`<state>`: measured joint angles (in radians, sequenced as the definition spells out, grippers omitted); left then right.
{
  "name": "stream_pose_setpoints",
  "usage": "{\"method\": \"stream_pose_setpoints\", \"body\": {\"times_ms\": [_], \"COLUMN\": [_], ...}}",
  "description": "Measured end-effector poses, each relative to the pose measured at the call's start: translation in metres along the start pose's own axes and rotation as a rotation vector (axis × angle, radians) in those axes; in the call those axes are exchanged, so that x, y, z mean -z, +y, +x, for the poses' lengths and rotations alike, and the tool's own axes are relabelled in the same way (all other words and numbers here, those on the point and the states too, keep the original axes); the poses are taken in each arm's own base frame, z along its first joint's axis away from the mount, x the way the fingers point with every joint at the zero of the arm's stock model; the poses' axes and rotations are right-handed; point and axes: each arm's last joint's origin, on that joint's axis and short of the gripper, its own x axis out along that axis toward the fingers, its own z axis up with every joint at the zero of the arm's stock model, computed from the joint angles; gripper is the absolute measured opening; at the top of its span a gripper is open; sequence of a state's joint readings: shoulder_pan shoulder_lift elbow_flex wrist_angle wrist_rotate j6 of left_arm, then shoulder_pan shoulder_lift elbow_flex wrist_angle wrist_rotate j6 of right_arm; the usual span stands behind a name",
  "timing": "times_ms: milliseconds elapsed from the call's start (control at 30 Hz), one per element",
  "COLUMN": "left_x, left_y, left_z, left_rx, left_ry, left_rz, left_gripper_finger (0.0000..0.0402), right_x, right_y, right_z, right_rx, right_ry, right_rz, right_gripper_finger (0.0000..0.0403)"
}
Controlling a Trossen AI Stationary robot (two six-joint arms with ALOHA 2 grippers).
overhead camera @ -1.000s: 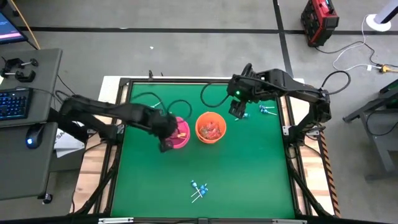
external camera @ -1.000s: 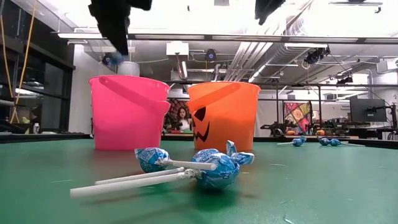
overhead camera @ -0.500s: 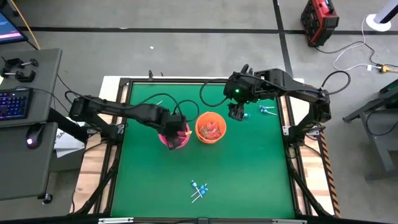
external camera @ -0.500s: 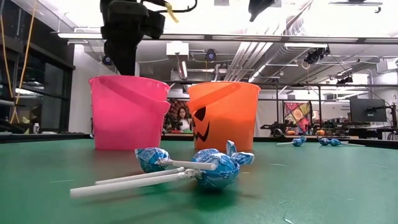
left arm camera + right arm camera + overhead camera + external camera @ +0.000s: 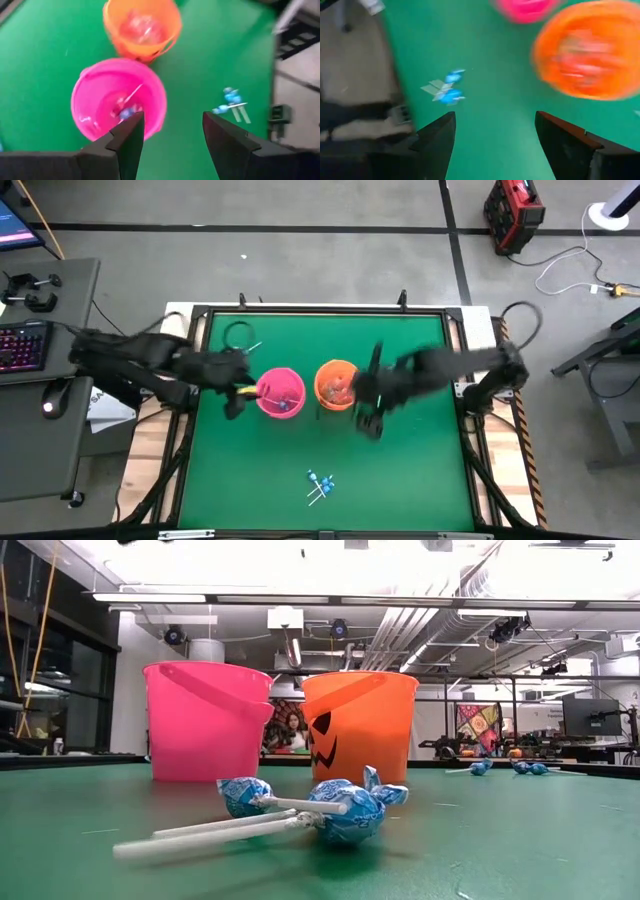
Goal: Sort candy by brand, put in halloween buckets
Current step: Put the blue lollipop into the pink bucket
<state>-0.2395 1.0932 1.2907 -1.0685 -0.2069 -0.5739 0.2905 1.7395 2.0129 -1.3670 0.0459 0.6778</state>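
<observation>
Green felt covers the table [image 5: 420,470], where a pink bucket [image 5: 280,393] and an orange bucket [image 5: 337,384] are set side by side at the middle. Lollipops are seen inside the pink bucket, red pieces inside the orange one. The left end effector [image 5: 236,393] is held just beside the pink bucket, fingers apart and empty. The right end effector [image 5: 368,420], also spread, is placed near the orange bucket. Loose lollipops [image 5: 320,485] are left near the front edge. A bucket could be knocked over if clipped by either arm.
</observation>
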Motion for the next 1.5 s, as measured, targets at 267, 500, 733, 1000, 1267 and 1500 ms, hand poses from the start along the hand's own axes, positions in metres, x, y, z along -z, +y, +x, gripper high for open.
{"method": "stream_pose_setpoints", "body": {"times_ms": [267, 500, 733, 1000, 1267, 1500], "left_x": [0.02, 0.024, 0.023, 0.022, 0.022, 0.022], "left_y": [0.002, 0.0, -0.002, -0.004, -0.005, -0.005], "left_z": [-0.049, -0.053, -0.05, -0.047, -0.045, -0.045], "left_rx": [0.056, 0.066, 0.061, 0.056, 0.055, 0.056], "left_ry": [-0.178, -0.194, -0.185, -0.177, -0.174, -0.173], "left_rz": [0.042, 0.049, 0.038, 0.017, -0.028, -0.034], "left_gripper_finger": [0.019, 0.019, 0.019, 0.019, 0.019, 0.019], "right_x": [0.016, 0.03, 0.035, 0.04, 0.046, 0.046], "right_y": [0.097, 0.111, 0.107, 0.101, 0.101, 0.1], "right_z": [0.131, 0.238, 0.284, 0.294, 0.301, 0.26], "right_rx": [-0.136, -0.012, 0.12, 0.227, 0.267, 0.305], "right_ry": [0.023, 0.125, 0.099, 0.055, 0.046, 0.106], "right_rz": [0.045, 0.163, 0.246, 0.238, 0.189, 0.046], "right_gripper_finger": [0.0266, 0.0266, 0.0266, 0.0265, 0.0137, 0.0042]}}
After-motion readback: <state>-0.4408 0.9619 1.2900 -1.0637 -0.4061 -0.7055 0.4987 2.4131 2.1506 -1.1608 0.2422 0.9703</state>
